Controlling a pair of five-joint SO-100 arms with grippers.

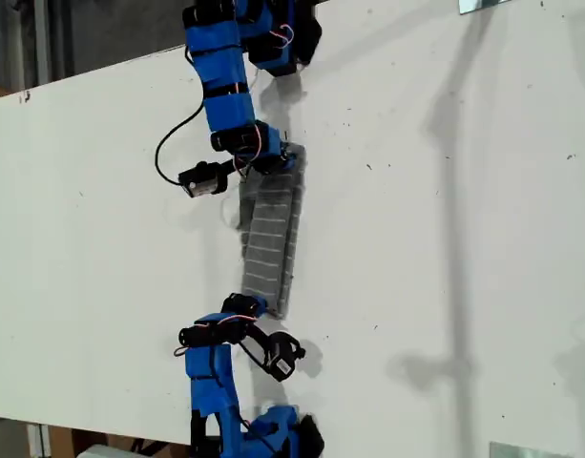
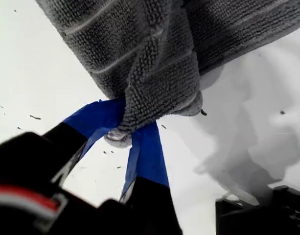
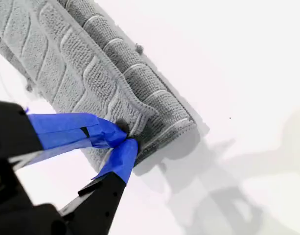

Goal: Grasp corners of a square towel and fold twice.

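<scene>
- As seen along my first gripper (image 2: 124, 128), its blue-taped jaws are pinched together on a bunched corner (image 2: 154, 105) of the towel (image 2: 140, 44), several thick plies gathered into one knot of terry pile.
- At my second gripper (image 3: 124, 139), the taped tips are likewise closed on the cloth, nipping the hemmed edge at a corner (image 3: 162, 128) of the stacked layers.
- Between the two arms in the exterior view, the towel (image 1: 271, 250) lies as a narrow, striped grey strip near the middle of the white table (image 1: 445, 239), one end under the upper arm's jaws and the other at the lower arm's jaws; the wrist views do not settle which arm is which.
- Judging by its slump and soft rolled edges, the cloth is light, limp and not fragile; it will sag and drape rather than hold a shape, so any fold will need both ends carried together.
- The looped pile looks grippy rather than slick, yet a thin bite could shed a lower ply; the hemmed corners, where the layers meet, appear the soundest places to take hold.
- Beyond the strip, the table shows small dark specks, the arms' shadows (image 1: 454, 191) and another long shadow.
</scene>
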